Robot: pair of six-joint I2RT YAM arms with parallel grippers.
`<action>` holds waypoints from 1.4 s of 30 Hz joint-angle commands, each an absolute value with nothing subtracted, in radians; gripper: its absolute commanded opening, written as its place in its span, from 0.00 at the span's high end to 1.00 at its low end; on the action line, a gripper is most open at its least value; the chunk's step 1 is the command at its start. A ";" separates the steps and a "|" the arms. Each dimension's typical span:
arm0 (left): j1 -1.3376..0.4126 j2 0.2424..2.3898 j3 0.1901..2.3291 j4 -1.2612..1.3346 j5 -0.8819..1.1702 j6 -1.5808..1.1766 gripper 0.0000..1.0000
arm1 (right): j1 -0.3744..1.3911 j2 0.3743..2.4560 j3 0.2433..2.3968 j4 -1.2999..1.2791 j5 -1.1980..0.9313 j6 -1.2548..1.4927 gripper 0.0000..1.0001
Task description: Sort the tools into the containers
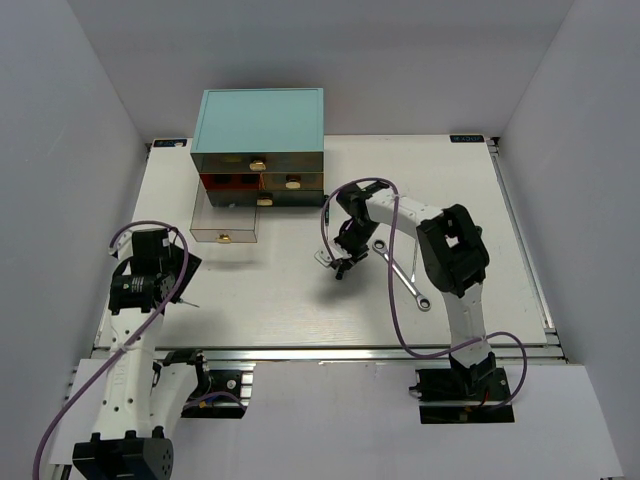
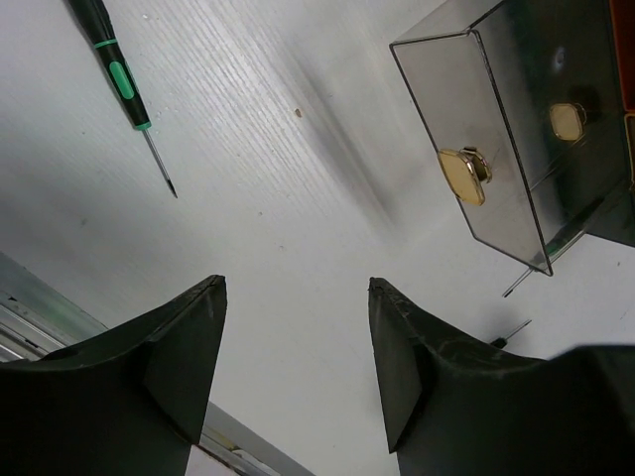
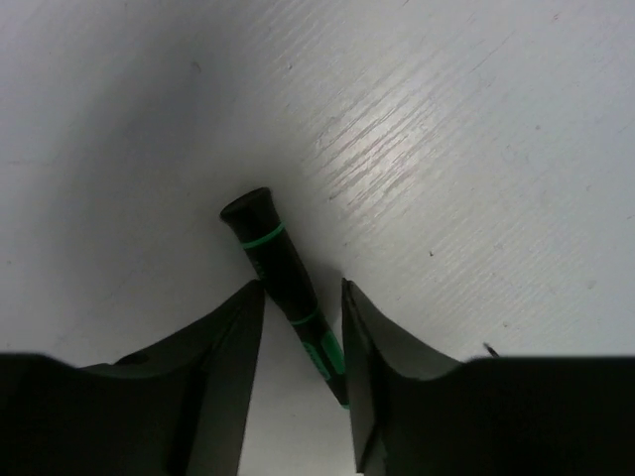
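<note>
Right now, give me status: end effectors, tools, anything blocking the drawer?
Left end effector open, empty. Right end effector straddling screwdriver, grip unconfirmed. Drawer pulled out, nothing seen in the way.

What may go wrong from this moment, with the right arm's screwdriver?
The screwdriver lies slanted between the fingers of the right pincer; whether it is clamped I cannot tell, so it might twist or slip out. A wrench lies close beside that pincer and might be knocked.
</note>
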State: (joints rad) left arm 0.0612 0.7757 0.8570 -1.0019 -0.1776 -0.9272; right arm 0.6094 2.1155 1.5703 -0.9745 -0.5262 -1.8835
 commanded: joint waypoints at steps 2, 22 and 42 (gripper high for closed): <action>0.057 0.775 0.836 -1.019 -0.201 -0.936 0.31 | 0.626 2.151 1.597 -1.081 -0.423 -1.967 0.61; 0.057 0.781 0.816 -1.055 -0.207 -0.979 0.30 | 0.817 1.919 1.959 -0.463 -0.853 -0.879 1.00; 0.057 0.719 0.795 -1.085 -0.210 -1.022 0.30 | 0.923 2.301 2.108 0.129 -0.614 -1.116 0.99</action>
State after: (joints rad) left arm 0.0612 0.7326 0.7944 -1.0714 -0.1913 -1.0126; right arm 0.9295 2.3352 2.1197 0.0319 -0.6308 -1.0168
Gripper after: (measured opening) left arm 0.699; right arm 0.177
